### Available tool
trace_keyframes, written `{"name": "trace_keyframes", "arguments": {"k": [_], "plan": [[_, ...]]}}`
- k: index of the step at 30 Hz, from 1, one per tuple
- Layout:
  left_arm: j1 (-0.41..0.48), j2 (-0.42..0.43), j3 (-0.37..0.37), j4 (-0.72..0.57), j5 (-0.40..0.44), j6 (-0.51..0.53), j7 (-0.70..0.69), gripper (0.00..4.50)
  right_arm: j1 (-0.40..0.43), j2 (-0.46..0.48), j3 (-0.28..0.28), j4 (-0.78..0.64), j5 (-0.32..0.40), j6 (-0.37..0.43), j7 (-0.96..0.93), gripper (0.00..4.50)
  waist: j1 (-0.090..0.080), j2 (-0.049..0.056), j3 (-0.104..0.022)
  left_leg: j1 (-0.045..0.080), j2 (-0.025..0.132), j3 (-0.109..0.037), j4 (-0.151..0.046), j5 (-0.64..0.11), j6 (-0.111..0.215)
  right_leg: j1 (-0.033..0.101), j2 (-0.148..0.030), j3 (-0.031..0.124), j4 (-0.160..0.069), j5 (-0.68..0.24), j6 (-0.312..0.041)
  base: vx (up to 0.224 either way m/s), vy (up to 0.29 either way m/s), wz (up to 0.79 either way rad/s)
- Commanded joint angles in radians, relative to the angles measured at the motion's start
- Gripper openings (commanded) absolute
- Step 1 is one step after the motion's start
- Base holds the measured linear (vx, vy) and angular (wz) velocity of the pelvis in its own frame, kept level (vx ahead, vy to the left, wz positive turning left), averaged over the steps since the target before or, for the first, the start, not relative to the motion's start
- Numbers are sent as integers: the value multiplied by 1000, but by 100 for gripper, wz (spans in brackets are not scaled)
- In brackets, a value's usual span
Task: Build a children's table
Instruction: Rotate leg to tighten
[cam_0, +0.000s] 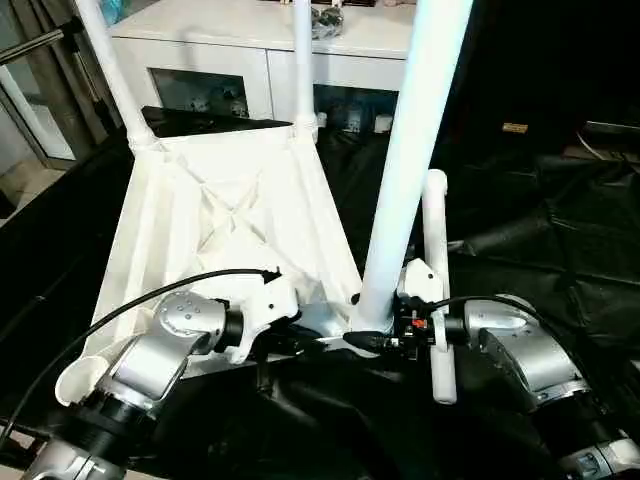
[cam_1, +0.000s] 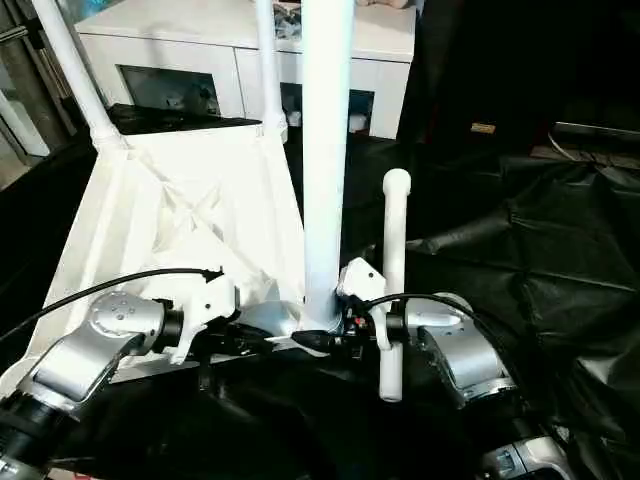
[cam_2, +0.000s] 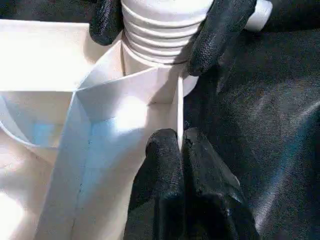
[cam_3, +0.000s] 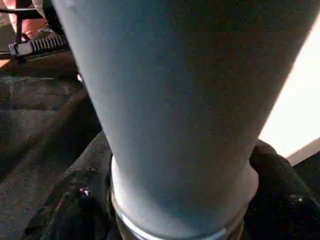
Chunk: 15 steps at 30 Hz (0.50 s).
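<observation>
The white tabletop lies upside down on black cloth, ribbed underside up. Two white legs stand in its far corner sockets. A third leg stands upright at the near right corner, its ribbed base at the socket. My right gripper is shut around that base, one black finger on each side. My left gripper is shut on the tabletop's thin rim wall just beside that corner. A fourth leg lies loose on the cloth by my right wrist.
A white cabinet with glass doors stands behind the tabletop. Crumpled black cloth covers the floor all around. A black cable runs over my left forearm.
</observation>
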Motion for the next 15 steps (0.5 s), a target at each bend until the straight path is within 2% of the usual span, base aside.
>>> {"name": "trace_keyframes", "arguments": {"k": [1, 4, 5, 6, 7, 8, 10, 12, 13, 14, 15], "plan": [[5, -19, -38, -8, -5, -3, -15, 0, 4, 21, 18, -3, 17, 21, 6, 283, 0, -9, -50, -2, 46, -11, -65, -100, 78, 57, -81, 53, -66, -94, -237, 0, 0, 0], [-15, -62, -34, 30, 34, 23, 75, 0, -11, 82, -6, 63, -14, 14, -124, 281, -2, -9, -48, -2, 46, -11, -66, -108, 69, 54, -80, 54, -69, -121, -233, 0, 0, 0], [-36, -101, -24, 67, 58, 36, 153, 0, -33, 123, -25, 128, -52, 1, -244, 281, -6, -9, -40, 3, 44, -10, -71, -156, 43, 49, -81, 53, -82, -222, -214, 0, 0, 0], [-52, -131, -14, 95, 69, 47, 210, 0, -51, 150, -39, 176, -73, 2, -328, 281, -8, -9, -37, 6, 43, -10, -73, -177, 32, 47, -82, 53, -87, -273, -206, 0, 0, 0], [-70, -162, -4, 120, 77, 66, 263, 0, -71, 179, -57, 226, -85, 1, -410, 280, -15, -10, -35, 12, 39, -13, -75, -213, 4, 47, -84, 51, -95, -375, -183, 0, 0, 0], [-81, -181, 2, 134, 81, 78, 295, 0, -83, 196, -68, 256, -90, 4, -458, 280, -19, -10, -37, 9, 39, -20, -78, -223, -7, 51, -88, 49, -99, -422, -158, -60, 1, -3], [-95, -210, 10, 147, 84, 92, 332, 0, -98, 220, -86, 288, -82, 15, -506, 279, -24, -11, -38, 5, 41, -20, -79, -225, -3, 51, -86, 51, -100, -406, -145, 0, 0, 0], [-126, -278, 18, 176, 90, 113, 406, 0, -129, 284, -120, 343, -66, 48, -617, 279, -26, -13, -34, 12, 36, -17, -77, -246, 7, 42, -85, 52, -107, -438, -144, 0, 0, 0], [-126, -278, 18, 176, 90, 113, 406, 0, -129, 284, -120, 343, -66, 48, -617, 279, -26, -12, -34, 12, 35, -17, -77, -248, 8, 42, -85, 51, -111, -464, -136, 0, 0, 0], [-137, -309, 17, 190, 96, 118, 431, 0, -140, 314, -123, 362, -68, 60, -650, 279, -23, -7, -36, 12, 36, -20, -77, -247, 6, 44, -87, 50, -109, -466, -133, 0, 0, 0], [-137, -311, 17, 191, 96, 118, 432, 0, -141, 316, -124, 364, -69, 60, -652, 279, -24, -10, -35, 12, 38, -19, -78, -247, 8, 41, -85, 51, -111, -462, -129, 0, 0, 0]]}}
